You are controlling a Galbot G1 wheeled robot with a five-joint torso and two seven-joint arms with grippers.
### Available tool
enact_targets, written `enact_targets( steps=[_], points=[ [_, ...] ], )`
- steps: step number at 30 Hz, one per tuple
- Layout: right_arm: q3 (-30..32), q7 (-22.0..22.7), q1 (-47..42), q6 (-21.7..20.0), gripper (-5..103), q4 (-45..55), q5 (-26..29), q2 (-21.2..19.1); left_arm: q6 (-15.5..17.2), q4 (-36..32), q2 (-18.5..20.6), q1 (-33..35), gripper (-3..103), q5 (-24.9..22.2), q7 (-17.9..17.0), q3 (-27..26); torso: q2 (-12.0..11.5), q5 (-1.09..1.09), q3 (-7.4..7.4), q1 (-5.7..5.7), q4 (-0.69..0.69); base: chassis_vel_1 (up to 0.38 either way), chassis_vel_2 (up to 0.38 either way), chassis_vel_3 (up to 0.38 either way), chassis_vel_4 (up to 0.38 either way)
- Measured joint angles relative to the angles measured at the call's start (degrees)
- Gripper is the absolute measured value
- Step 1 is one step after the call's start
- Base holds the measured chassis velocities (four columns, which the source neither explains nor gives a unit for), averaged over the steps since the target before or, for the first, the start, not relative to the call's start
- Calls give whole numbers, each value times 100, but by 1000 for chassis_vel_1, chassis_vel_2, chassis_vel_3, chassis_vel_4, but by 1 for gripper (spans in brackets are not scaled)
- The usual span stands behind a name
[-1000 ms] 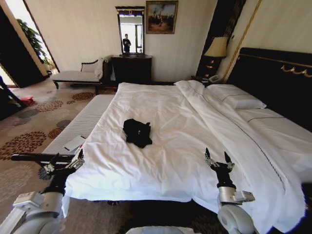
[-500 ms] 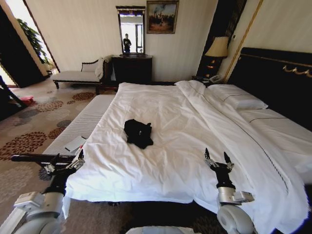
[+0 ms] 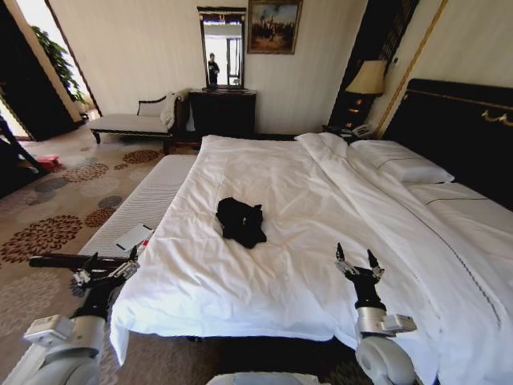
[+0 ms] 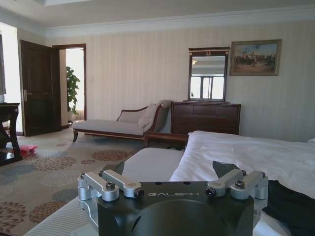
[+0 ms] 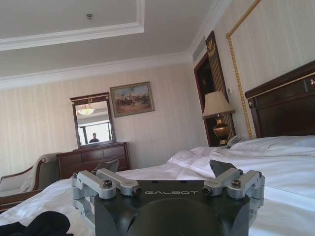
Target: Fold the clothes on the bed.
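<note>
A: Looking down from the head camera, you are seeing the black T-shirt (image 3: pixel 241 221) lying in a crumpled heap on the white duvet (image 3: pixel 304 216), roughly at the middle of the bed (image 3: pixel 449 112), well apart from both arms.

B: And where are your claws sitting?

A: The left claw (image 3: pixel 109 268) is hovering low beside the near left corner of the bed, over the patterned carpet (image 3: pixel 48 233). Its fingers are standing spread, holding nothing. The right claw (image 3: pixel 359 263) is pointing forward over the near edge of the duvet, fingers likewise spread and empty.

B: What are the wrist cameras giving you?

A: From the left wrist, you are looking past the spread fingers (image 4: pixel 110 183) toward a chaise (image 4: pixel 118 125) and a dark dresser (image 4: pixel 205 117) against the far wall. From the right wrist, a dark bit of the shirt (image 5: pixel 37 225) is showing low on the duvet, with the headboard (image 5: pixel 285 105) and a lamp (image 5: pixel 218 110) beyond.
</note>
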Motion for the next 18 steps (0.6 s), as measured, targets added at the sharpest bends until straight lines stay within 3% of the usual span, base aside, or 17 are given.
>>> enact_targets(
  steps=[18],
  points=[
    [-52, 205, 45, -84, 100, -33, -103, 53, 0, -1, -14, -2, 100, 21, 4, 16, 0, 0, 0, 0, 0, -2, 36, -1, -34]
  ],
)
